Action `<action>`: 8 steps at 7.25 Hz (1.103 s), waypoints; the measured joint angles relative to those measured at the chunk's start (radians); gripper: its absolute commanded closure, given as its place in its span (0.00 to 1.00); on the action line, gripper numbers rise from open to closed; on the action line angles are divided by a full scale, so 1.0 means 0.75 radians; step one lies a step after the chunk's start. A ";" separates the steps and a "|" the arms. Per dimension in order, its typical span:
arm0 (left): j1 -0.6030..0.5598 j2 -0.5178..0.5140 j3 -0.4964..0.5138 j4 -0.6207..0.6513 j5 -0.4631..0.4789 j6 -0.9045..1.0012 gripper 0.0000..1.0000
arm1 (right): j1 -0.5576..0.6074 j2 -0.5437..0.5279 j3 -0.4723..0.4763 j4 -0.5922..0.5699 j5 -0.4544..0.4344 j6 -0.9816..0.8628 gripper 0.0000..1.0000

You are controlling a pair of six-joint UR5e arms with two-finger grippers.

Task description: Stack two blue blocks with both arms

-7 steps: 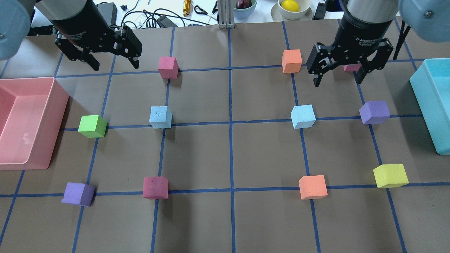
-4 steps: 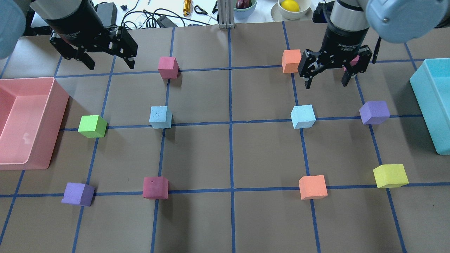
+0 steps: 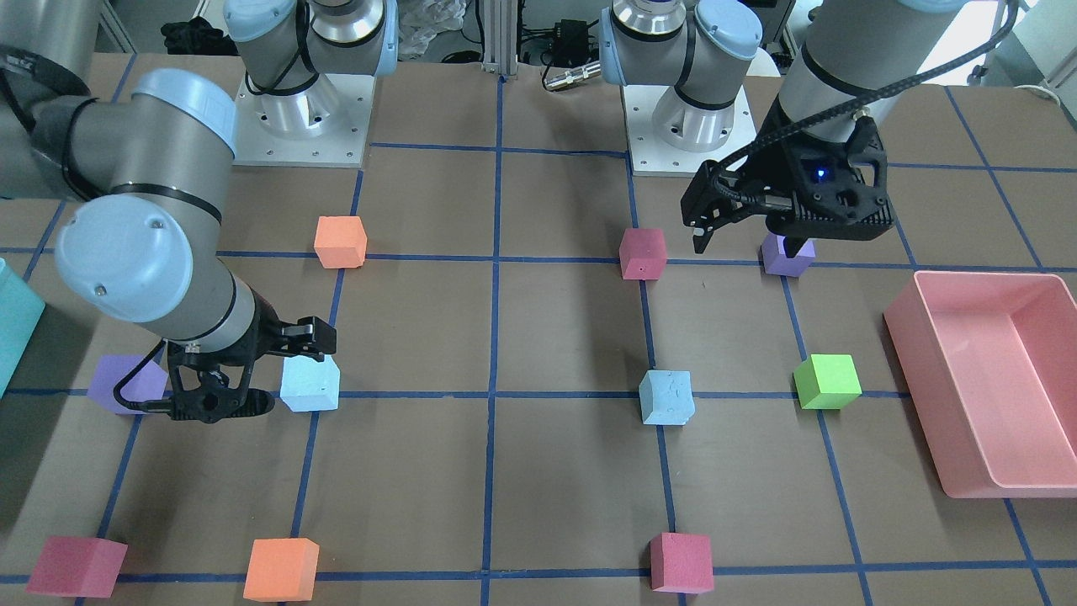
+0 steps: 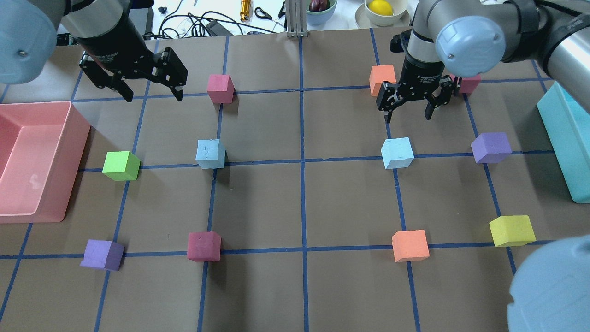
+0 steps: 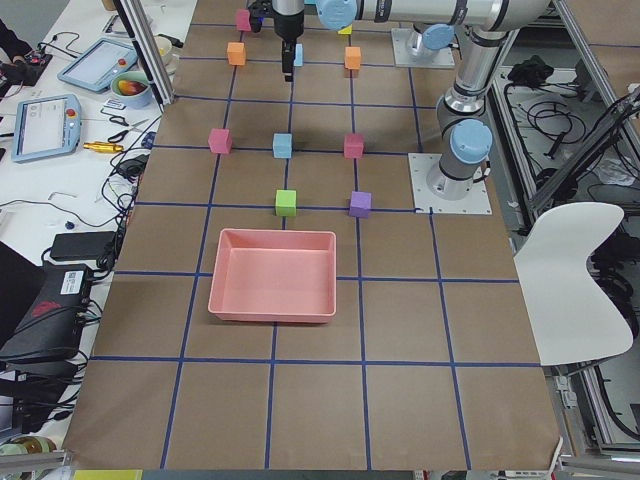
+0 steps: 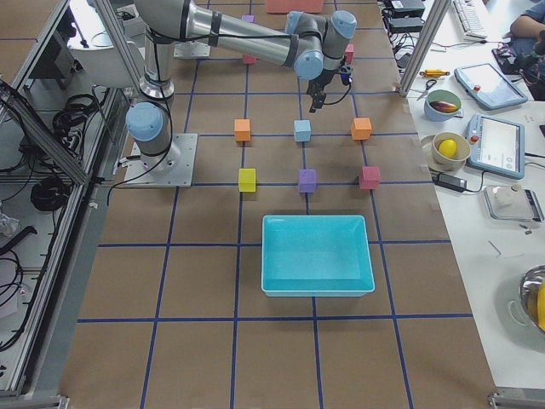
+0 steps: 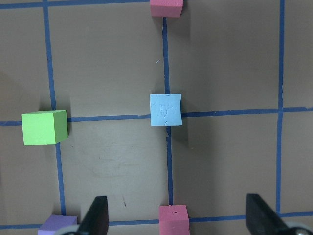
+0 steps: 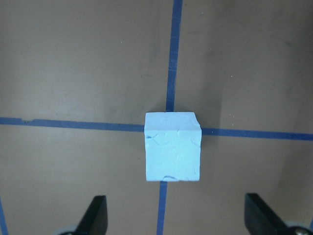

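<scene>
Nothing of the stack is made yet. Both blue blocks lie singly on the table (image 4: 258, 207), well apart in the middle row. The left blue block (image 4: 210, 154) is found left of the centre line and the right blue block (image 4: 397, 152) right of it, each by a tape crossing. Neither is held.

The right fingers (image 4: 385, 102) are spread wide and empty, just far of the right blue block, which is seen centred between them in the right wrist view. The left fingers (image 4: 177, 83) are likewise spread and empty, high up and almost over the left blue block. A grasp, a lift, a carry and a placing on the other block are judged to be left.

No cube lies between the two blocks. A green cube (image 4: 120, 165) is set left of the left one and a purple cube (image 4: 491, 147) right of the right one. An orange cube (image 4: 382, 79) stands close beside the right fingers. A pink bin (image 4: 78, 138) and a teal bin (image 4: 553, 133) are kept at the table's ends.
</scene>
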 measured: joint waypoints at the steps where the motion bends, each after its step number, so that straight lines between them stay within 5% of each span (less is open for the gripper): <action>1: -0.001 -0.036 -0.024 0.040 -0.005 -0.001 0.00 | 0.000 0.025 0.051 -0.084 -0.004 -0.004 0.00; 6: 0.000 -0.203 -0.392 0.617 -0.008 -0.003 0.00 | 0.000 0.062 0.325 -0.335 0.002 -0.014 0.00; 7: 0.000 -0.245 -0.416 0.663 -0.008 -0.008 0.00 | 0.000 0.075 0.342 -0.412 -0.002 -0.030 0.33; 8: -0.001 -0.284 -0.425 0.694 -0.007 -0.013 0.00 | 0.000 0.082 0.348 -0.466 -0.004 -0.043 0.84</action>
